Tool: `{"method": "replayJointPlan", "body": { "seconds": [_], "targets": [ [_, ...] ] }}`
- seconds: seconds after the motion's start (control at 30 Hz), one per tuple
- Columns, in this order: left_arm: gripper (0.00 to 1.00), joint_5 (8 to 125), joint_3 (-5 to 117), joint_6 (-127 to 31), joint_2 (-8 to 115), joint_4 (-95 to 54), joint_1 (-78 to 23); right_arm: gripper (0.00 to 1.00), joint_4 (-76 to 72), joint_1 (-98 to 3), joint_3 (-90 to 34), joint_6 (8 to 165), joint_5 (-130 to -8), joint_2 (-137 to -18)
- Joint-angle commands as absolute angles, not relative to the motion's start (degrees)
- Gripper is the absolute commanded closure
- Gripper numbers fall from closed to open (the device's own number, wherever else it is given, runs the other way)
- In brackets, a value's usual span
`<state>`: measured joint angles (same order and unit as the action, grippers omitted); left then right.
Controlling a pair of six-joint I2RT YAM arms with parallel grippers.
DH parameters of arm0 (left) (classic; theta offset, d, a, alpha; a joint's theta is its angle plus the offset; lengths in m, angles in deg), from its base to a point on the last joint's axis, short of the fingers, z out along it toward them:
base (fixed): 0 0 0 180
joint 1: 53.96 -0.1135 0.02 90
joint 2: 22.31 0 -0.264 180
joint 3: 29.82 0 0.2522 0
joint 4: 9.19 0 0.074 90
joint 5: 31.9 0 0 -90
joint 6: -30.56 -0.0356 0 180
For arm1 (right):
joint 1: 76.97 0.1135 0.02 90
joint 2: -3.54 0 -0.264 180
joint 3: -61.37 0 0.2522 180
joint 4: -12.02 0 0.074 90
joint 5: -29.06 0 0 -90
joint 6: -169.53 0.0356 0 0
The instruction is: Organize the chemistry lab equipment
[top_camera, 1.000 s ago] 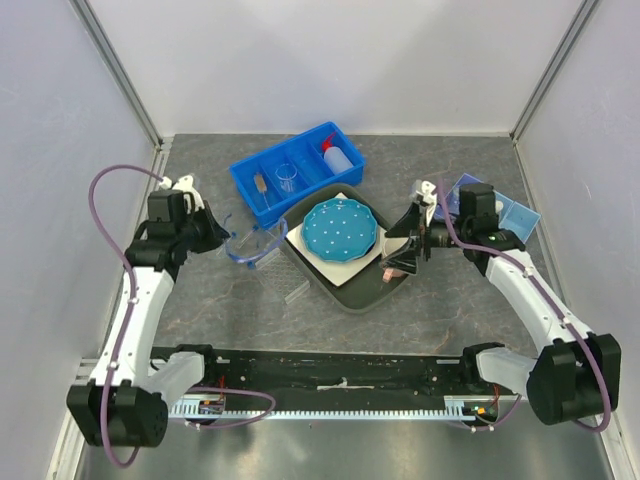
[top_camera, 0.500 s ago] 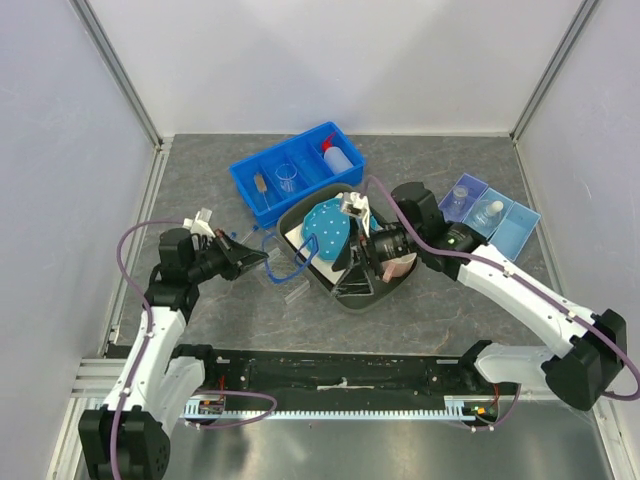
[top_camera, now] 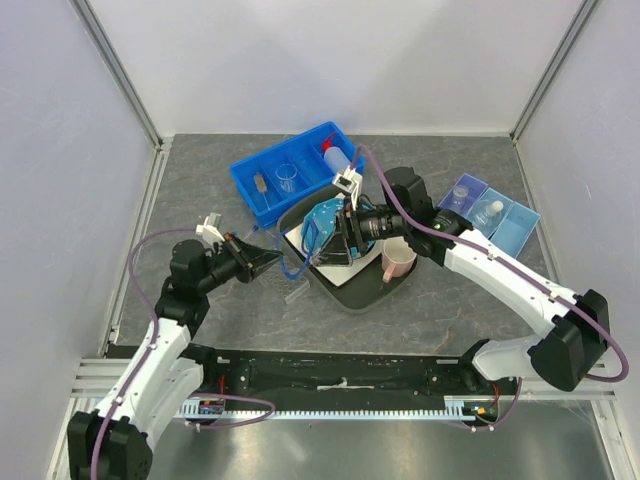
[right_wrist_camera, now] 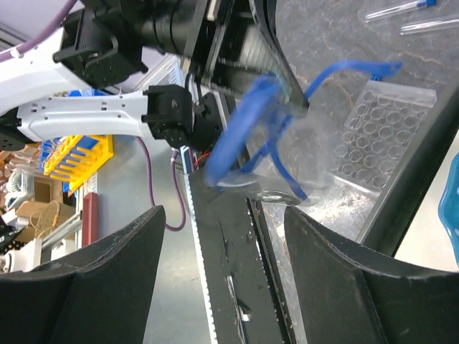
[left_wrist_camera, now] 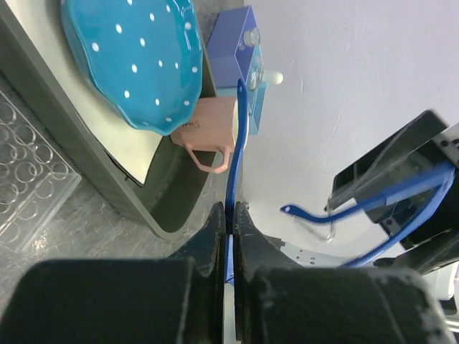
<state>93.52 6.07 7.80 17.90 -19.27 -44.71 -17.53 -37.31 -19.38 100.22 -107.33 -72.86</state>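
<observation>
My left gripper is shut on one temple arm of the blue goggles, holding them above the table left of the dark tray. In the left wrist view the thin blue arm runs up from between the pressed jaws. My right gripper reaches leftward over the tray and stands open. The goggles' clear lens and blue frame hang just beyond its fingertips. A clear rack lies below the goggles, with blue-capped vials beyond it.
The blue white-dotted plate and a pink mug sit in the tray. A blue bin at the back holds a brush, a beaker and the squeeze bottle. A light blue tray with a white-capped bottle stands at the right.
My right arm has swung from the tray's right side across it to the goggles, its jaws narrowing somewhat. My left arm has reached rightward and carried the goggles toward the tray.
</observation>
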Motion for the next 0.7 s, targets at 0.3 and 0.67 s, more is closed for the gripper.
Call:
{"method": "replayJointPlan", "body": {
  "seconds": [0.3, 0.67],
  "targets": [
    [0.98, 79.5, 14.1, 5.3, 25.1, -13.7, -26.5, 0.3, -19.8, -36.2, -25.8, 96.3, -95.9, -75.6],
    [0.98, 70.9, 18.6, 2.9, 27.3, -16.3, -21.4, 0.41, -25.1, -35.0, -28.9, 89.9, -83.2, -76.8]
  ]
}}
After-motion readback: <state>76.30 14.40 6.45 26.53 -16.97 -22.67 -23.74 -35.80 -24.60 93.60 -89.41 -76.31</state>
